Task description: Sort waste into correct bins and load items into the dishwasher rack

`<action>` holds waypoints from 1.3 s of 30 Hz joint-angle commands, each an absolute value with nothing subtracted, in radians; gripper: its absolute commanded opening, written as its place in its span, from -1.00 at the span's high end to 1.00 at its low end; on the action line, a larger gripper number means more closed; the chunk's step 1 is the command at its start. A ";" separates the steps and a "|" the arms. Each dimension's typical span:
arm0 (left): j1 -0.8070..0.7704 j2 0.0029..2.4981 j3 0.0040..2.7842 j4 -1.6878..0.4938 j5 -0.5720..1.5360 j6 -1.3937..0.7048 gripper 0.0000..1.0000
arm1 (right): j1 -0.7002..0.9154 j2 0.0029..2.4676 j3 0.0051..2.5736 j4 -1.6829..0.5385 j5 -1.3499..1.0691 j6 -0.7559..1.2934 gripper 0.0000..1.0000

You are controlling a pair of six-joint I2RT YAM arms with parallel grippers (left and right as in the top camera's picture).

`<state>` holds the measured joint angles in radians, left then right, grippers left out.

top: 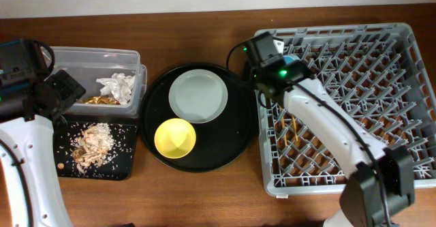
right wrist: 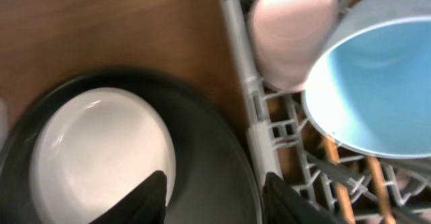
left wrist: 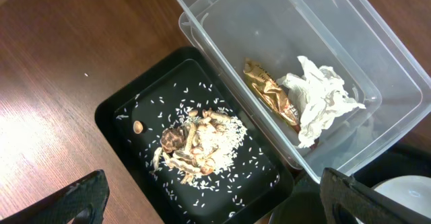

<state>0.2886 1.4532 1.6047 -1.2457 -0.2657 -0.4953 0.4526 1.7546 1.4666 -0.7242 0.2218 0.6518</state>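
Currently tissue (left wrist: 323,99) in tub (left wrist: 377,56), scraps (left wrist: 195,143) in tray (left wrist: 135,109), blue cup (right wrist: 377,89) in rack (right wrist: 259,140), left hand (left wrist: 217,202), right hand (right wrist: 215,197) released

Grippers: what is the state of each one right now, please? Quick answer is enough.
Left gripper: open, holding nothing.
Right gripper: open, nothing between its fingers.

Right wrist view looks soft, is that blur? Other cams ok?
Right wrist: blurred throughout, edges of the plate, light-blue cup and pink cup smeared. Left wrist: sharp, single rice grains in the food scraps resolve; bright sheen on the table lower left. Overhead: sharp, evenly lit.
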 commanded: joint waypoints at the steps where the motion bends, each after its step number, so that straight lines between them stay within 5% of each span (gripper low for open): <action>1: 0.295 1.452 1.609 -1.248 -0.266 -0.508 -0.98 | 0.482 1.789 1.459 -0.713 0.512 0.698 0.04; 6: 0.295 1.452 1.609 -1.248 -0.266 -0.508 -0.98 | 0.483 1.829 1.459 -0.656 0.617 0.696 0.06; 20: 0.295 1.452 1.609 -1.248 -0.266 -0.508 -0.99 | 0.481 1.921 1.459 -0.587 0.775 0.662 0.69; 29: 0.295 1.452 1.609 -1.248 -0.266 -0.508 -0.99 | 0.457 1.921 1.457 -0.598 0.704 0.663 0.70; 31: 0.295 1.452 1.609 -1.248 -0.266 -0.508 -0.98 | 0.457 1.921 1.457 -0.599 0.708 0.663 0.92; 33: 0.295 1.452 1.609 -1.248 -0.266 -0.508 -0.99 | 0.457 1.915 1.458 -0.609 0.728 0.662 0.92; 39: 0.295 1.452 1.609 -1.248 -0.266 -0.508 -0.98 | 0.461 1.703 1.458 -0.770 0.793 0.662 0.92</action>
<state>0.2886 1.4532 1.6047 -1.2465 -0.2657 -0.4953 0.4644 1.8336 1.4574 -0.7391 0.7441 0.6548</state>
